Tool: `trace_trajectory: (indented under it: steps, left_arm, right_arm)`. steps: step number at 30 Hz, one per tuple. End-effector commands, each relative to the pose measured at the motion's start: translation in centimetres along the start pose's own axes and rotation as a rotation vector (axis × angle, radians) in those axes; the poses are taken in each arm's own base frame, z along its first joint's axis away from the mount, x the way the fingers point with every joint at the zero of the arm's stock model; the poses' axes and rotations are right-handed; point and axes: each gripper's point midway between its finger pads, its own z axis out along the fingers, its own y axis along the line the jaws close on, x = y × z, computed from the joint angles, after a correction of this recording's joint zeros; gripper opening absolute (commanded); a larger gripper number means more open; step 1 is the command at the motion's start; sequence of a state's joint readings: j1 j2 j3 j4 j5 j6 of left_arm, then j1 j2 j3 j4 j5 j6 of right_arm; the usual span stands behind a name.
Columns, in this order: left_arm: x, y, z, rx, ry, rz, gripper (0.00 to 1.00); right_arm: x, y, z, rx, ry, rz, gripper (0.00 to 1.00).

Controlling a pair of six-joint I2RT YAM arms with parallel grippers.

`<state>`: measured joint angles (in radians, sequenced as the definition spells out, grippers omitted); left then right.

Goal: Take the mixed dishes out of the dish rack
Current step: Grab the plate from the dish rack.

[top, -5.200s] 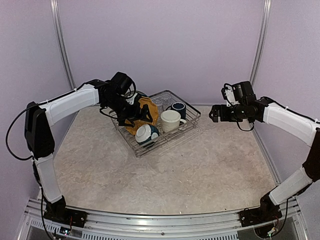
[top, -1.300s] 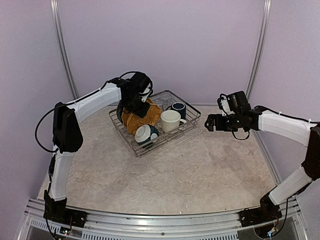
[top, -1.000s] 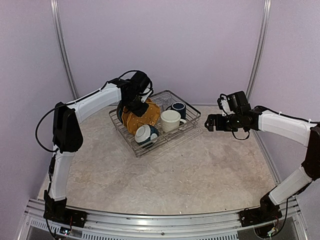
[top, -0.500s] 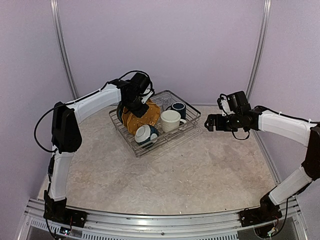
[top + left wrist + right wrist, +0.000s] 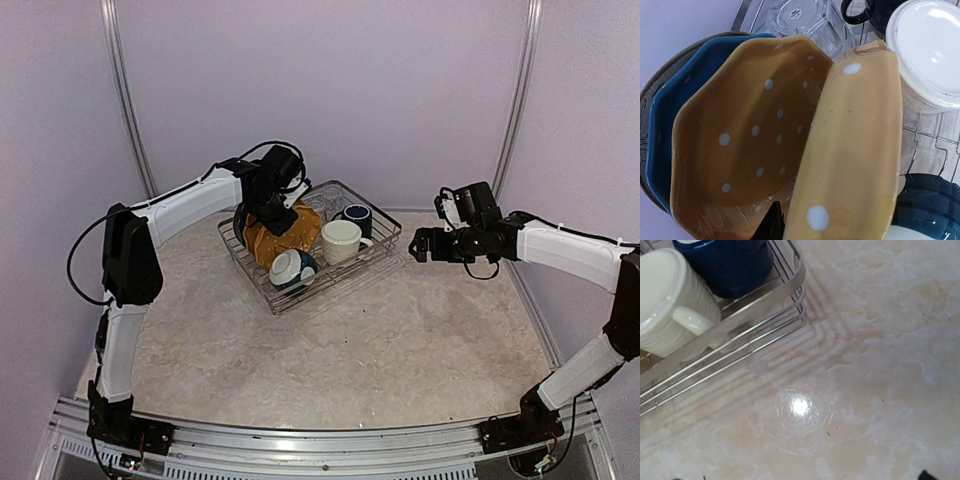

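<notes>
Now your left gripper (image 5: pixel 272 210) has dropped onto the front yellow plate (image 5: pixel 850 150) in the dish rack (image 5: pixel 330 290), and you cannot tell whether it is clamped, while the right gripper (image 5: pixel 416 245) hangs spread beside the rack: lifting comes next.

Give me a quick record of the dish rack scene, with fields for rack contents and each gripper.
Dish rack: on the table, far side
Contents: front yellow dotted plate, rear yellow dotted plate, blue dotted plate, clear glass, navy mug, cream mug, teal-and-white bowl
Left gripper: over the front yellow dotted plate, one finger between the yellow plates; grip unclear
Right gripper: open, above the table beside the rack
</notes>
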<state>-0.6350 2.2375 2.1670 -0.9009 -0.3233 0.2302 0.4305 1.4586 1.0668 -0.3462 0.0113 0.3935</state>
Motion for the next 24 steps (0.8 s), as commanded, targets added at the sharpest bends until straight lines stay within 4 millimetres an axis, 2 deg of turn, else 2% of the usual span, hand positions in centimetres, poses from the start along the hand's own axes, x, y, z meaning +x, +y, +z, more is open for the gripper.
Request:
trace_trajectory:
  steps: [1,7,9,13,16,21,24]
  left_arm:
    - [-3.7,4.5,-4.8,-0.155,-0.158,-0.113,0.0]
    - [-5.1,4.7,-6.4,-0.242,-0.212,-0.037,0.0]
    - [-4.8,4.5,-6.1,-0.211,-0.194,-0.035,0.0]
    - [-3.1,4.8,-5.2,-0.029,-0.155,-0.142,0.0]
    - [-2.5,5.2,-5.4,0.056,-0.153,-0.19,0.0]
    - [-3.0,6.2,-6.3,-0.025,-0.191,-0.189,0.0]
    - [-3.8,6.7,-7.3,-0.139,-0.218,-0.141,0.0]
  right_arm:
    - [-0.8,0.8,-0.8,-0.019,-0.028,0.005,1.0]
    - [-0.6,0.8,-0.6,-0.02,-0.022,0.007,1.0]
    - [-0.5,0.8,-0.6,-0.021,-0.021,0.01,1.0]
    - [-0.4,0.8,-0.8,-0.023,-0.024,0.011,1.0]
    - [-0.3,0.6,-0.9,-0.019,-0.025,0.01,1.0]
    - [-0.3,0.7,-0.8,-0.02,-0.022,0.011,1.0]
    - [-0.3,0.8,-0.7,-0.027,-0.023,0.014,1.0]
